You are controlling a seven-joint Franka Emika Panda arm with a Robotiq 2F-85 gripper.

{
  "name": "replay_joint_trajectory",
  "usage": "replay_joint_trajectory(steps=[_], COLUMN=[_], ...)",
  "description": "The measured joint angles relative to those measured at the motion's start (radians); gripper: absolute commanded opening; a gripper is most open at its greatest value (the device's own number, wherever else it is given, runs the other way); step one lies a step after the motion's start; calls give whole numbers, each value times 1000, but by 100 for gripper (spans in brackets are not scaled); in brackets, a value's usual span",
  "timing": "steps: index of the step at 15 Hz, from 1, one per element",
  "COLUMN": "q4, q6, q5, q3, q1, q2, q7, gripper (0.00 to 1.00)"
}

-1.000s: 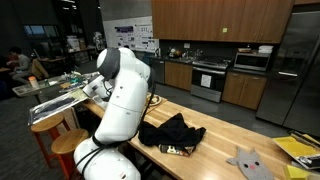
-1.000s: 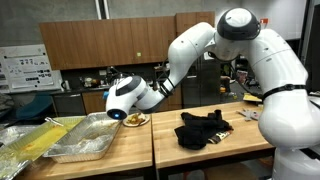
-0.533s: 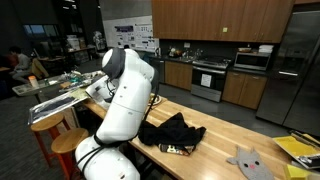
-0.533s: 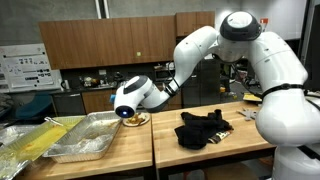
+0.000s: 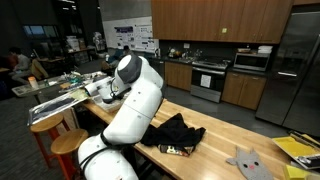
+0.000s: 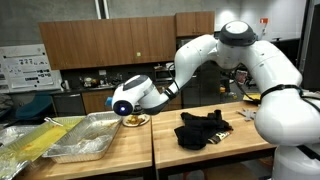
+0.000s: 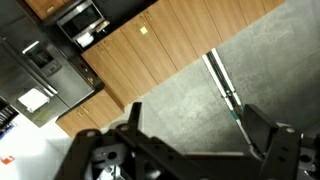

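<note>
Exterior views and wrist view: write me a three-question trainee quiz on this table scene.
1. True or false: the gripper holds the black cloth.
2. In an exterior view, what lies beside the plate on the table? A) foil tray B) laptop C) kettle
3. Fill in: the gripper's jaws stand ____.
Key: 1 false; 2 A; 3 open.

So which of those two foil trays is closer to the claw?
The plain silvery tray beside the small plate of food; the other tray, further along, holds something yellow.
</note>
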Motion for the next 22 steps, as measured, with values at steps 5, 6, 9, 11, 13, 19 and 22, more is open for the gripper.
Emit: replay_joint_trajectory(steps=[5,6,9,11,13,19,22], q4=[18,20,27,30,30,33,38], q6=[113,135,210,282,350,428,436], q5=[123,154,244,266,265,260,298], q3=[55,63,84,92,103,133,128], q1=[-58,-67,-88,-101,-114,-135,-132], q2=[94,105,140,165,202,330,334], q7=[-4,-5,-9,-7,-8,-9,-15], gripper=[100,100,100,100,100,100,100])
